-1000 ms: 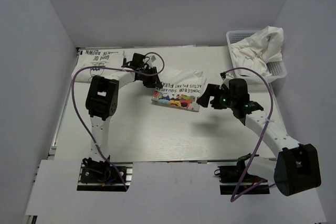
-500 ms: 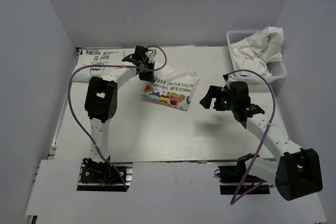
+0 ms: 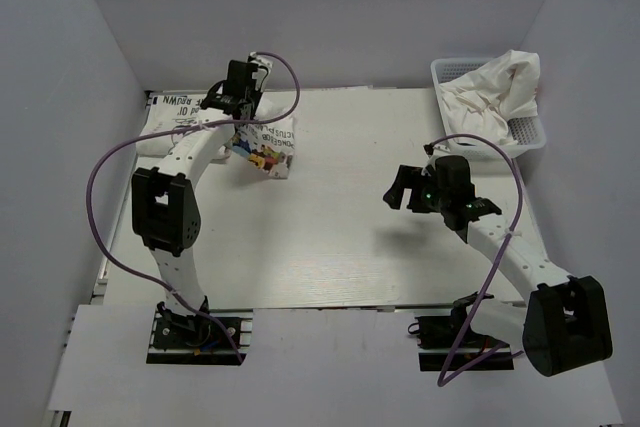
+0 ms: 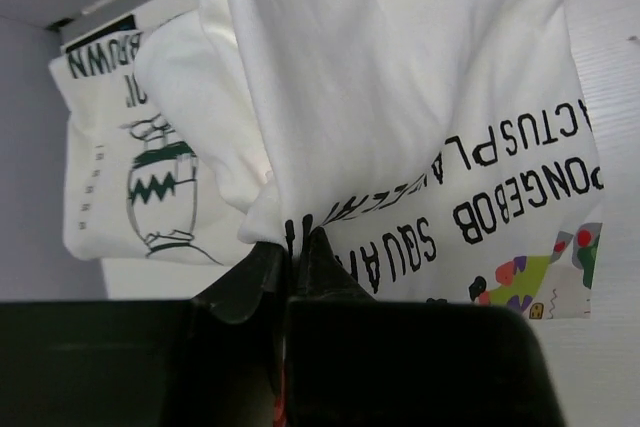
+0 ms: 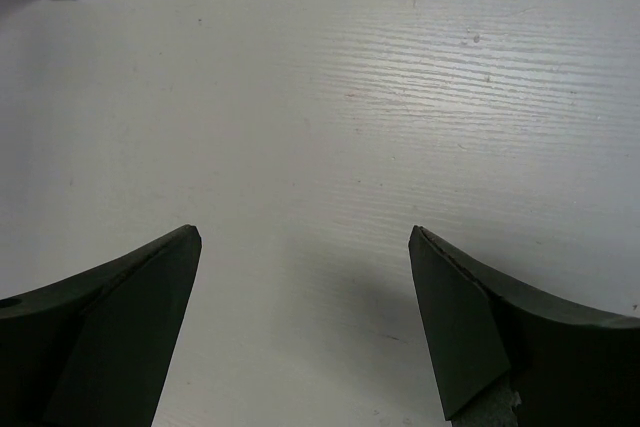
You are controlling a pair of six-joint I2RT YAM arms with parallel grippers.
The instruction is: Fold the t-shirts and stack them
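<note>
1. While its two black fingers press together on a bunched edge, the left hand grips one white cloth t-shirt with black lettering and a small colourful print.
2. The gripped t-shirt is at the far left of the pale tabletop, crumpled rather than flat. I cannot tell whether its lower edge rests on the tabletop.
3. One folded white t-shirt with black lettering and a green-and-black drawing lies flat in the far left corner. In the left wrist view the gripped t-shirt overlaps its right edge.
4. The right hand is spread wide, with its two dark fingers well apart and nothing between them. It hangs over bare tabletop right of centre, well apart from both t-shirts.
5. One white plastic mesh basket stands at the far right corner. It holds a heap of crumpled white cloth that spills over its rim. How many garments are in the heap cannot be told.
6. Counted: two hands, two separate t-shirts on the left, one basket with one heap.
</note>
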